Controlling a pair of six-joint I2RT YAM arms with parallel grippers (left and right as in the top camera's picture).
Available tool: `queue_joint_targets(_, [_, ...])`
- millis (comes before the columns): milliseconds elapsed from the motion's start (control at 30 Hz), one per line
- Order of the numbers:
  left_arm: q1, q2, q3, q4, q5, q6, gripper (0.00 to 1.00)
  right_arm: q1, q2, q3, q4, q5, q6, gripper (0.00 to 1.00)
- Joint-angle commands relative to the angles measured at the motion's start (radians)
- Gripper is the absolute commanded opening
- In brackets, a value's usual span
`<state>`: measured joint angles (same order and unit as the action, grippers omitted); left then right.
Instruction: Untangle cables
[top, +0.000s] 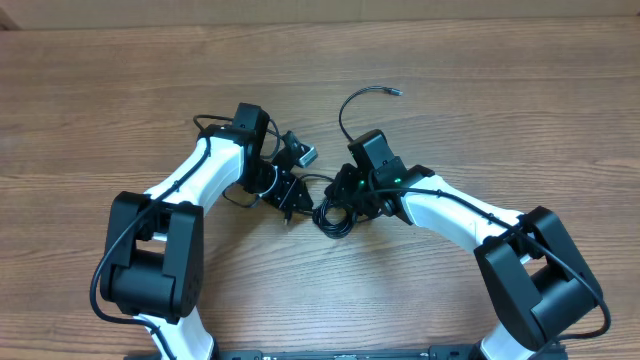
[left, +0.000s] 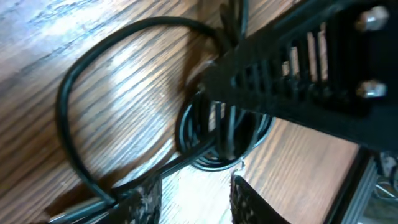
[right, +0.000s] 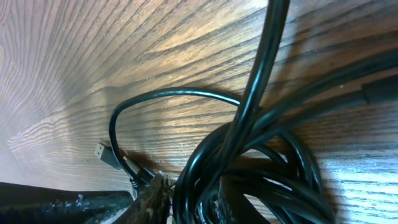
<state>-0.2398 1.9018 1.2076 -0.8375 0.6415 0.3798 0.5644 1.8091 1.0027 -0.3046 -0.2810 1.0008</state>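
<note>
Both arms meet at the knot. The cables (top: 334, 214) lie as a tight dark coil on the tabletop (top: 500, 100), with the left gripper (left: 196, 196) just beside the coil on its own arm's side and the right gripper (right: 186, 200) right over the coil, the two nearly touching. One strand arcs away from the coil on the side far from the arm bases, ending in a small plug (top: 396, 92); a second plug (right: 102, 152) lies near the coil in the right wrist view.

Left jaws stand apart, bare wood btw. them, a strand from the coil running under one finger (left: 144, 200) — nothing held. Right jaws: coil strands pass btw. them, but whether they pinch or only straddle, can't tell.

Step in hand, as I judge it: early — picking which strand to grip; the coil looks not yet loosened. Next move prob. calls for the left to close on the single strand by the coil, the right to pin the coil itself, then a slow pull apart w/o cinching the loops tighter.
</note>
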Motion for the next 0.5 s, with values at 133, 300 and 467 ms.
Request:
queue_joint_targets(133, [-0.048,-0.024,-0.001,0.023,0.058,-0.059,0.34,-0.040,0.000,-0.002,0.040,-0.037,-0.003,0.60])
queue_joint_targets(300, [-0.083,-0.024,-0.002,0.098,0.054,-0.142,0.29,-0.140,0.000,-0.002,0.003,-0.222,-0.117,0.55])
queue_joint_targets(467, [-0.103,-0.024,-0.002,0.103,-0.021,-0.142,0.25,-0.151,0.000,-0.002,-0.063,-0.236,-0.120,0.54])
